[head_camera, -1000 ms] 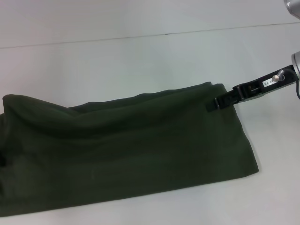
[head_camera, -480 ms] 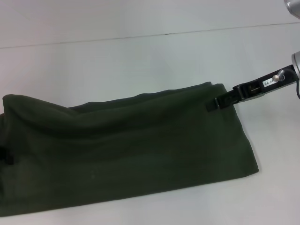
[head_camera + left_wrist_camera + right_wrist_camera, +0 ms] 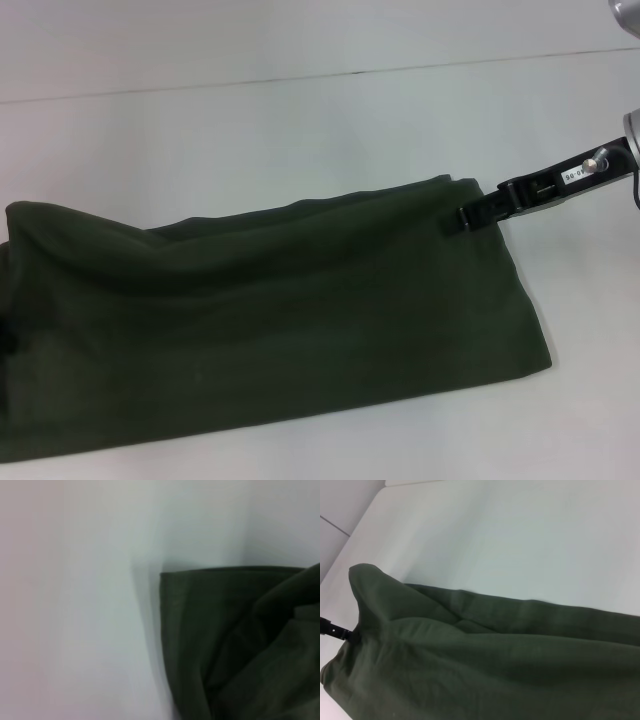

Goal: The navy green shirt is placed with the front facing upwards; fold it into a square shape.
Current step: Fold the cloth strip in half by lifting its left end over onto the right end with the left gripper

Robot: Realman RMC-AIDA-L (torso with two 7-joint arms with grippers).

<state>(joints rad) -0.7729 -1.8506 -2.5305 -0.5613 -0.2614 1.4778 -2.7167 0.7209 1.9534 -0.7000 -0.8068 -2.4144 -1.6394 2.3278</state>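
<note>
Head view: the navy green shirt [image 3: 270,320] lies on the white table [image 3: 300,120] as a long folded band, plain green side up, running from the left edge of the picture to a squared end on the right. The right tool [image 3: 468,216] meets the shirt at its far right corner, its black fingers part open at the cloth edge there. At the left edge of the picture a small dark part, apparently the left tool [image 3: 5,335], sits against the shirt's near left end; whether it is wide, narrow or holding the cloth cannot be told. Left wrist view: a hemmed corner of the shirt [image 3: 240,645] rests on the table. Right wrist view: the shirt [image 3: 485,660] shows soft lengthwise folds.
</note>
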